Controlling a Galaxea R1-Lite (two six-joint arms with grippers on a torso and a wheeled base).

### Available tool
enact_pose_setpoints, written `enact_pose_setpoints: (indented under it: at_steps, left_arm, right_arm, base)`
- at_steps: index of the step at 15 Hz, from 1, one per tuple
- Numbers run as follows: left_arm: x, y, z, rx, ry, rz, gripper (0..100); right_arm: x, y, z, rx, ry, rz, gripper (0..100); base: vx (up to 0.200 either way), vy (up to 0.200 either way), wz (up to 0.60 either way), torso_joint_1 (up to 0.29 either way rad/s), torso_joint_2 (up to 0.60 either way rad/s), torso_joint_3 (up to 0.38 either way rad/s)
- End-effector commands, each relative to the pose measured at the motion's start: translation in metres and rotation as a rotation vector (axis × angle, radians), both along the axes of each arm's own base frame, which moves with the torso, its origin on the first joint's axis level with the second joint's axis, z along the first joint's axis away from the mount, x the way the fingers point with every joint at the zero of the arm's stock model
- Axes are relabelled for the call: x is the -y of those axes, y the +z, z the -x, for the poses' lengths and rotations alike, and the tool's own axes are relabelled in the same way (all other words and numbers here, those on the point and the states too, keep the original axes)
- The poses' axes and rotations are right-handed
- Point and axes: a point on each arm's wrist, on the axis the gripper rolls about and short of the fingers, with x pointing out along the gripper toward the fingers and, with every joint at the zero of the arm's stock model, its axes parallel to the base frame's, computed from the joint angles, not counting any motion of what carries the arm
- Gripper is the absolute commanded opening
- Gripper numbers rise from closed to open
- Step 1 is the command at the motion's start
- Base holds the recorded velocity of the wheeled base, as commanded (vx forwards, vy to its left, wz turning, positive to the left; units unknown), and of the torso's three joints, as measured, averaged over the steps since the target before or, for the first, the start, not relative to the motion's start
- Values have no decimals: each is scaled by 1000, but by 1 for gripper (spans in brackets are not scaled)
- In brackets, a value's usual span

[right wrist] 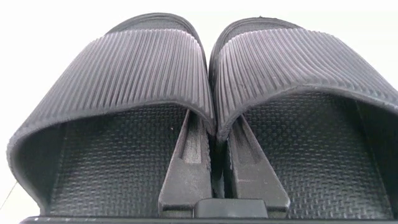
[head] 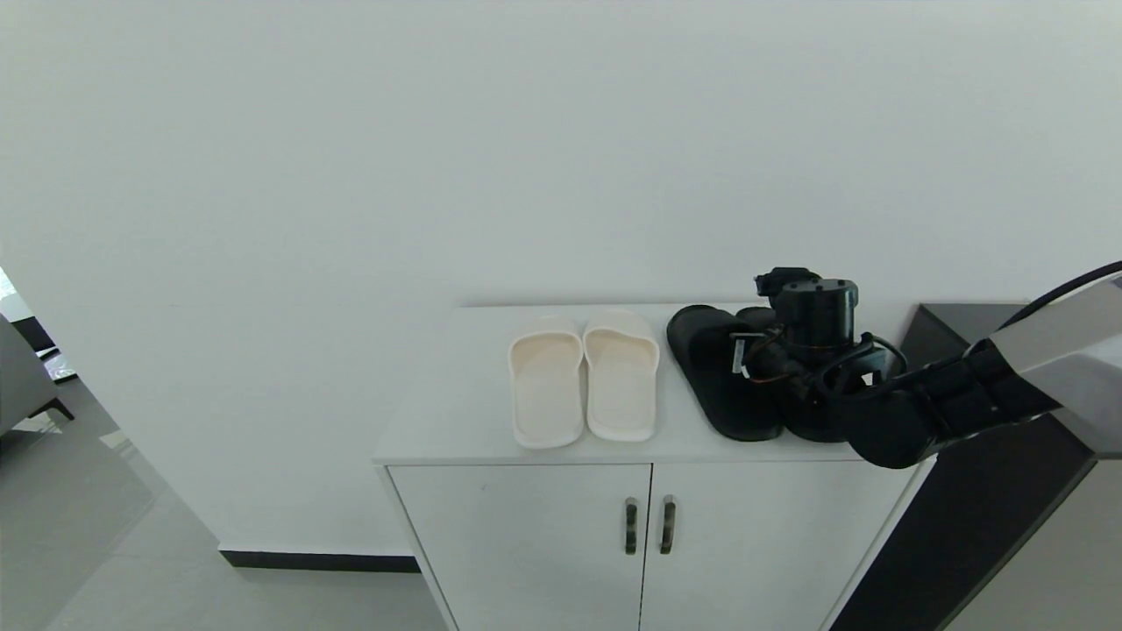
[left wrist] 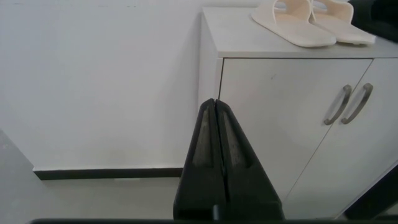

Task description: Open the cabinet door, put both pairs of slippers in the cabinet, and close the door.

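Observation:
A pair of black slippers (head: pixel 723 372) lies side by side on the right of the white cabinet's top (head: pixel 438 421). To their left lies a cream pair (head: pixel 583 377), also seen in the left wrist view (left wrist: pixel 311 22). My right gripper (right wrist: pixel 214 118) has one finger inside each black slipper (right wrist: pixel 149 68), pinching their two touching inner walls under the ribbed straps. The two cabinet doors are closed, their handles (head: pixel 649 526) meeting in the middle. My left gripper (left wrist: pixel 216 106) is shut with nothing in it, low down off the cabinet's left front corner.
The cabinet stands against a plain white wall with a dark baseboard (head: pixel 316 561). A dark panel (head: pixel 964 526) adjoins its right side. Grey floor (head: pixel 105 543) lies open to the left, with a piece of furniture (head: pixel 22 377) at the far left edge.

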Motion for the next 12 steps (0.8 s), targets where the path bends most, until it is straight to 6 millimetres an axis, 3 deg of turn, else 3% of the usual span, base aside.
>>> enact_pose_setpoints:
  at_steps: [1,3,8,12]
  left_arm:
    - [0,0,0,0,0,0,0]
    - [0,0,0,0,0,0,0]
    - [0,0,0,0,-1,-1,0]
    - [0,0,0,1,-3,-3,0]
  right_arm:
    - [0,1,1,0,1,0,0]
    - [4,17,18,16,27,-15,0]
    - [10,70,115,18,299,-59,0]
    - [11,81,194,-42,537,-56,0]
  base:
    - [0,0,0,0,0,0]
    - [0,0,0,0,0,0]
    - [0,0,0,0,0,0]
    - [0,0,0,0,0,0]
